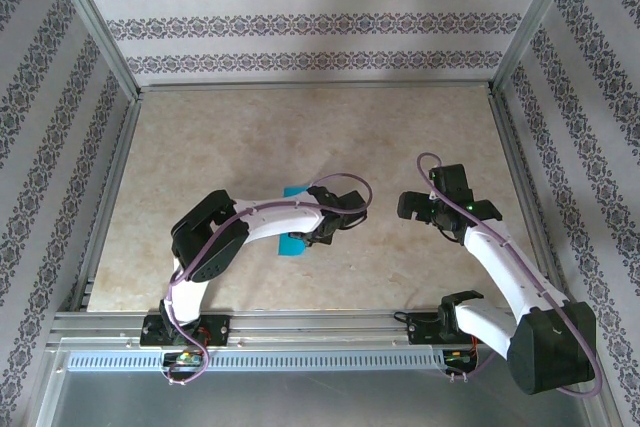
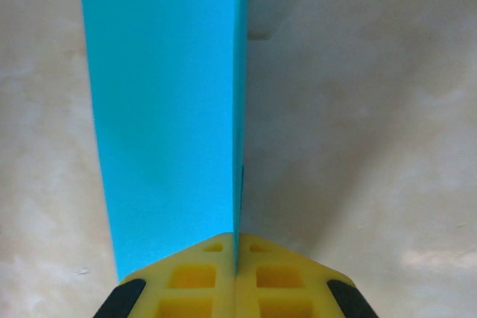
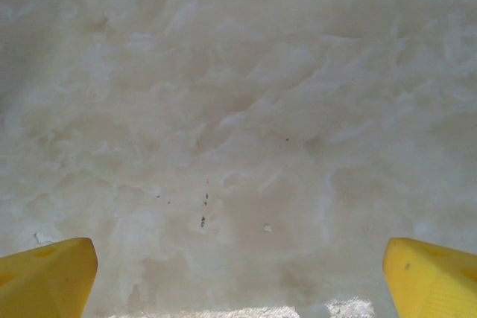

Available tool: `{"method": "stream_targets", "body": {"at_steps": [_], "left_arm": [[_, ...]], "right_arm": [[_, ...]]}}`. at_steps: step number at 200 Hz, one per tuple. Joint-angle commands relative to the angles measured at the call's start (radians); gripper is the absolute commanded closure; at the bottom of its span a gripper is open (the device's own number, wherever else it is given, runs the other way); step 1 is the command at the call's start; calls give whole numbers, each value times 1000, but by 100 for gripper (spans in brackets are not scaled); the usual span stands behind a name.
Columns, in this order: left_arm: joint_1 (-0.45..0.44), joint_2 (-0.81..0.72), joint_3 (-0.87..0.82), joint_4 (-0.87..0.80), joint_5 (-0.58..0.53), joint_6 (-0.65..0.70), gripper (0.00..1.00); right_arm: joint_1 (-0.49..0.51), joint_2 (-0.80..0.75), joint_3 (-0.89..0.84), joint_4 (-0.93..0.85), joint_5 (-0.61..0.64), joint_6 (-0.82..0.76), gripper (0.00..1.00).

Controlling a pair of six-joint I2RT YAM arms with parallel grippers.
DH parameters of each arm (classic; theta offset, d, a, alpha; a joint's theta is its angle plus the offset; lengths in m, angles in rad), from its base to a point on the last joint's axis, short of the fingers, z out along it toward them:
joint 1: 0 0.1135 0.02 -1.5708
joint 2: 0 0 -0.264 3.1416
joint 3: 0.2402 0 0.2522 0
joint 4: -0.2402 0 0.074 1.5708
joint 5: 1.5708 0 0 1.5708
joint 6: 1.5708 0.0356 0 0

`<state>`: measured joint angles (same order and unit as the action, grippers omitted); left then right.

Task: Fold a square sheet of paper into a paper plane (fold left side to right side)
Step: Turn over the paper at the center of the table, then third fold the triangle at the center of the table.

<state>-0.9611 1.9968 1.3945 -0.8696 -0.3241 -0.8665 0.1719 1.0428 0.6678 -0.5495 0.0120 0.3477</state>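
Observation:
The square sheet of paper is teal-blue and lies mid-table, mostly hidden under my left arm; a corner of it peeks out behind the arm. In the left wrist view the sheet of paper runs as a tall blue strip away from the jaws, its right edge caught between the yellow fingers. My left gripper is shut on that edge. My right gripper hangs to the right of the paper, open wide over bare table, nothing between its fingertips. The paper plane is not made yet.
The beige marbled table is boxed in by aluminium posts and patterned walls. A metal rail with both arm bases runs along the near edge. The two grippers stand about a hand's width apart.

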Motion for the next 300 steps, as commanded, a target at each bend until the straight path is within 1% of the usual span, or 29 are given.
{"method": "stream_targets", "body": {"at_steps": [1, 15, 24, 61, 84, 101, 129, 147, 162, 171, 200, 223, 242, 249, 250, 271, 286, 300], "left_arm": [[18, 21, 6, 75, 79, 16, 91], [22, 20, 5, 90, 98, 26, 82], [24, 15, 0, 102, 112, 28, 81], [39, -40, -45, 208, 197, 36, 63], [55, -90, -83, 313, 296, 57, 49], [72, -136, -115, 379, 348, 63, 42], [116, -235, -197, 484, 424, 70, 36], [160, -314, -279, 586, 483, 80, 34], [202, -383, -347, 671, 540, 106, 34], [224, -423, -384, 704, 553, 118, 34], [294, -539, -513, 771, 566, 134, 33], [360, -625, -641, 865, 605, 96, 33], [407, -690, -748, 962, 624, 47, 33], [421, -708, -775, 979, 625, 37, 33], [422, -710, -779, 980, 625, 36, 33], [458, -731, -816, 981, 648, 30, 33], [480, -726, -826, 969, 672, 27, 34], [491, -716, -833, 969, 686, 25, 34]], "right_arm": [[-11, -4, -13, 2, -30, -10, 2], [-11, -4, -14, 2, -38, -7, 2], [-11, -6, -14, 2, -44, -6, 2], [-11, -13, -3, -2, -86, -4, 2], [-14, -12, 11, -1, -138, 4, 2], [-13, -6, 22, -1, -178, 14, 2], [-12, -2, 29, 21, -288, 40, 2], [-10, -1, 17, 69, -389, 78, 7], [-1, 12, 6, 118, -465, 121, 14], [11, 23, 2, 145, -492, 150, 19], [83, 101, 3, 227, -521, 225, 37], [165, 214, 9, 330, -540, 292, 54], [231, 323, 29, 413, -543, 350, 70], [256, 364, 39, 443, -542, 369, 76], [262, 373, 42, 453, -541, 373, 79], [324, 483, 84, 519, -533, 412, 95], [359, 551, 119, 548, -525, 428, 100], [384, 602, 151, 559, -516, 432, 100]]}}
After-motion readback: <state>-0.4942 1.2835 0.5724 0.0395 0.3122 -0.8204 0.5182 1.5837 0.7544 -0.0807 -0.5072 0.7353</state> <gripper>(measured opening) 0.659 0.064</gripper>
